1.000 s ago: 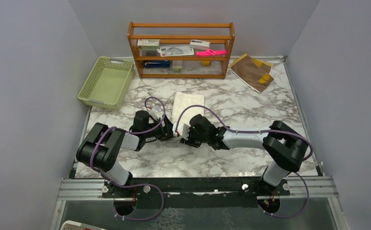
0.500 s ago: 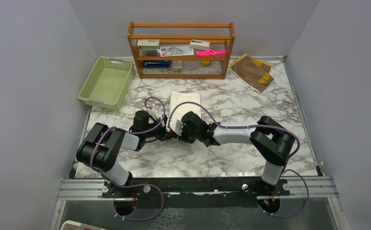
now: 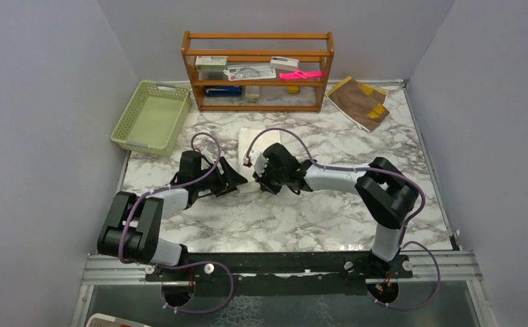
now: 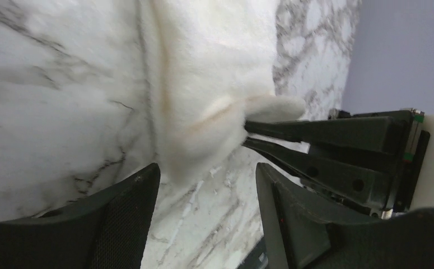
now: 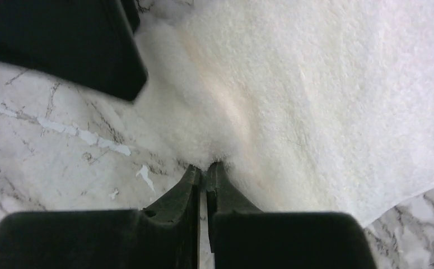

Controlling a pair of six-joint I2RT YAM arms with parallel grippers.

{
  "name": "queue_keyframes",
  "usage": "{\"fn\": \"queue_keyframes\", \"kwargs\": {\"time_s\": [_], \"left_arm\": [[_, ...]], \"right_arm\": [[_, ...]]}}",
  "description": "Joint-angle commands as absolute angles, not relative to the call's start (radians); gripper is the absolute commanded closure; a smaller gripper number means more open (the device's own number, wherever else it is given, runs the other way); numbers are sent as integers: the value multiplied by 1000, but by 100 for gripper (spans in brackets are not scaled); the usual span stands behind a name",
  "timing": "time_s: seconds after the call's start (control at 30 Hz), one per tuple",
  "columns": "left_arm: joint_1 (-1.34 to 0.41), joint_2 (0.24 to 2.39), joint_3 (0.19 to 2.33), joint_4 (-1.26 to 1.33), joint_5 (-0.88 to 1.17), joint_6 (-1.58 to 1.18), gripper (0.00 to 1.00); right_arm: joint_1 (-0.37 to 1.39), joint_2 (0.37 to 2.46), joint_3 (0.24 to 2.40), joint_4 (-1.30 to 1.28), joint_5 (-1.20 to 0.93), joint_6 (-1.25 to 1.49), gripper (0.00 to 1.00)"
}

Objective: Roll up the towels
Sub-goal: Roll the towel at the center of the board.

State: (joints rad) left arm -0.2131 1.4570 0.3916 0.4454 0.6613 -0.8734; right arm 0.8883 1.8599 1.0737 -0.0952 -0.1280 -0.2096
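Pinching near edge of cream-white towel (image 5: 315, 84), centre of table (image 3: 302, 218): right pincer (image 5: 206, 168) closed on it; left pincer (image 4: 203, 185) open, empty, just beside. Rolling not yet begun; next move likely needs that edge turned over, away from the arms. Brown towel (image 3: 358, 102) lies far right.

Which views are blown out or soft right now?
Top external: sharp, evenly lit, no glare. Left wrist: cream towel washed out and soft; left gripper out of focus. Right wrist: towel nap readable, right gripper fairly sharp.
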Motion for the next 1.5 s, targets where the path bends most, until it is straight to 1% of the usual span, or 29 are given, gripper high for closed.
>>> {"fn": "queue_keyframes", "kwargs": {"time_s": [0.0, 0.1, 0.17, 0.23, 0.33, 0.43, 0.6, 0.77, 0.87, 1.03, 1.13, 1.4, 1.47], "left_arm": [[-176, 1339, 509, 48, 536, -705, 33], [-163, 1283, 582, -50, 527, -655, 31], [-158, 1252, 602, -63, 546, -644, 31], [-156, 1215, 601, -47, 572, -643, 31], [-156, 1168, 586, -20, 602, -643, 30], [-156, 1148, 578, -13, 646, -638, 30], [-158, 1110, 563, 7, 703, -645, 30], [-163, 1102, 529, 100, 781, -693, 29], [-179, 1109, 521, 132, 789, -709, 29], [-203, 1127, 511, 192, 789, -739, 29], [-218, 1143, 505, 238, 789, -761, 29], [-276, 1218, 522, 292, 759, -774, 29], [-288, 1247, 530, 311, 740, -778, 29]], "right_arm": [[836, 1842, 1059, -342, -273, -59, 99], [822, 1829, 1106, -386, -345, -3, 99], [804, 1841, 1149, -424, -421, 36, 99], [767, 1863, 1182, -447, -541, 89, 99], [686, 1931, 1230, -474, -782, 149, 99], [636, 2003, 1277, -499, -934, 178, 99], [594, 2065, 1338, -490, -1067, 252, 99], [558, 2147, 1392, -473, -1162, 359, 99], [548, 2197, 1414, -440, -1239, 438, 99], [524, 2253, 1397, -310, -1312, 614, 99], [504, 2261, 1346, -150, -1352, 768, 99], [470, 2266, 1196, 356, -1341, 1216, 99], [464, 2276, 1204, 301, -1304, 1203, 99]]}}
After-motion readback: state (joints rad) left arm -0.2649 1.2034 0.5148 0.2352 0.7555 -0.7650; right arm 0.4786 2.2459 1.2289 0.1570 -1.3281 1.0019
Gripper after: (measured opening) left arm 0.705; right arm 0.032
